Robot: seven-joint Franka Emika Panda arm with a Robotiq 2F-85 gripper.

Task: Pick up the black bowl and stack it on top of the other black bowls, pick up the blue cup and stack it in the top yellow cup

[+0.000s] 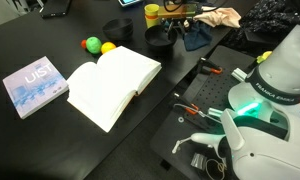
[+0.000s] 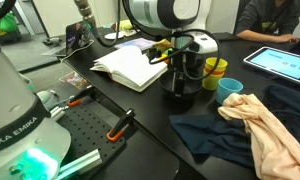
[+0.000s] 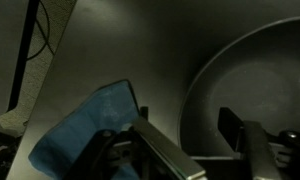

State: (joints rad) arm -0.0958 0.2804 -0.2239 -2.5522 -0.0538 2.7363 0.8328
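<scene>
In the wrist view the gripper has its fingers apart, one outside and one inside the rim of the black bowl, which sits just beside a blue cloth. The bowl looks light, stiff and smooth, probably slippery, so a pinch across the rim wall suits it. Nothing lies inside it. In an exterior view the blue cup stands just right of the bowl and looks empty, and the top yellow cup is behind it. The other black bowls sit apart, farther left.

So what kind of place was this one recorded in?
Probably a lab or office: a perforated breadboard for mounting hardware, plus an open book and a tablet on a black table.
</scene>
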